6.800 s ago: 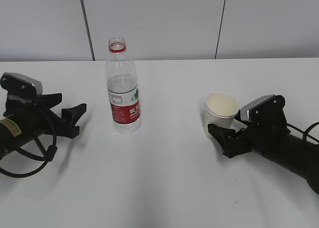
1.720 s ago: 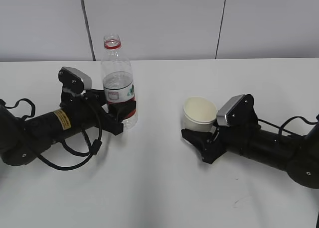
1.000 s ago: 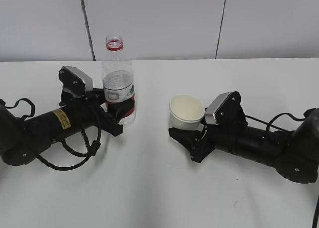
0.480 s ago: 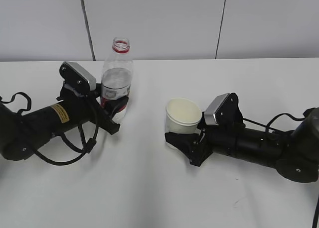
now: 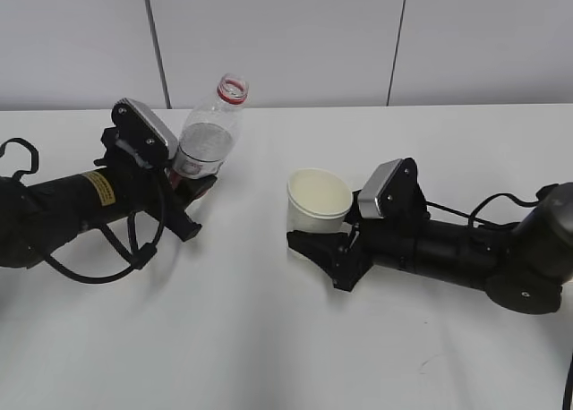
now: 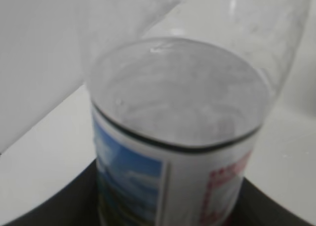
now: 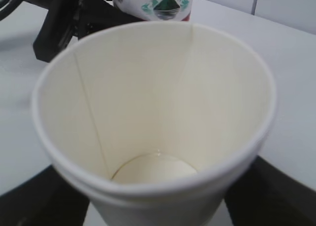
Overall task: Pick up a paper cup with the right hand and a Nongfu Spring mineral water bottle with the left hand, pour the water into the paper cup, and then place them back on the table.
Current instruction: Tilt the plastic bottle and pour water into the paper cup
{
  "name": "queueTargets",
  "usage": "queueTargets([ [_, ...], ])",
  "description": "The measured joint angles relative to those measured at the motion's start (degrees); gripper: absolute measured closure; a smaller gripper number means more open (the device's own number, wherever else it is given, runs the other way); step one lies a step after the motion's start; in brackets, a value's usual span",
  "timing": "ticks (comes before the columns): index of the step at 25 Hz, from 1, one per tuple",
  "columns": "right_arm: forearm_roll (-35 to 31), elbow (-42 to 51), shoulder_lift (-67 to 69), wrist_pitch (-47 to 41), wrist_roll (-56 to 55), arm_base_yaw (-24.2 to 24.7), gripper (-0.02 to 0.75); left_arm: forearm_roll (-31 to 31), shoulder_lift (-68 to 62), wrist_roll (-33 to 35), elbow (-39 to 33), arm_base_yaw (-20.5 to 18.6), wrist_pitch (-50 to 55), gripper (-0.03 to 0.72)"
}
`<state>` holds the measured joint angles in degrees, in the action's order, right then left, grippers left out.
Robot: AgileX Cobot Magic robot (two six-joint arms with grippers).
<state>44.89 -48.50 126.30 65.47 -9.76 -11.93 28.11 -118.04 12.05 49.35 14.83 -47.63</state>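
The clear, ribbed plastic bottle (image 5: 208, 140) is clamped, tilted, in the left pincer (image 5: 183, 195); the tapered, rolled-rim paper cup (image 5: 318, 204) is clamped upright in the right pincer (image 5: 324, 249)

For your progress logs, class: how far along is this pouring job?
Done: the left claw grips the bottle; the right claw grips the cup. In hand: the bottle tilts toward the cup. Left: the cup looks dry, so pouring, then setting both on the table.

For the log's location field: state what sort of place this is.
Probably a lab or test room, not a kitchen: a bare white table, plain grey wall panels behind it, and only the paper cup and water bottle as props.
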Motion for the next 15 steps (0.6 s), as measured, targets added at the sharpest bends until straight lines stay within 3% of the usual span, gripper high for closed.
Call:
queueTargets([
  [8,1.3,-3.6,0.0,-3.5,-0.2,-3.5,0.182,-0.5,0.5,8.7,0.0,0.0,0.6,0.329],
  [15,1.4,-5.1,0.0,-7.2,-1.0,-4.3,0.182,-4.8,0.5,16.8,0.0,0.0,0.6,0.330],
])
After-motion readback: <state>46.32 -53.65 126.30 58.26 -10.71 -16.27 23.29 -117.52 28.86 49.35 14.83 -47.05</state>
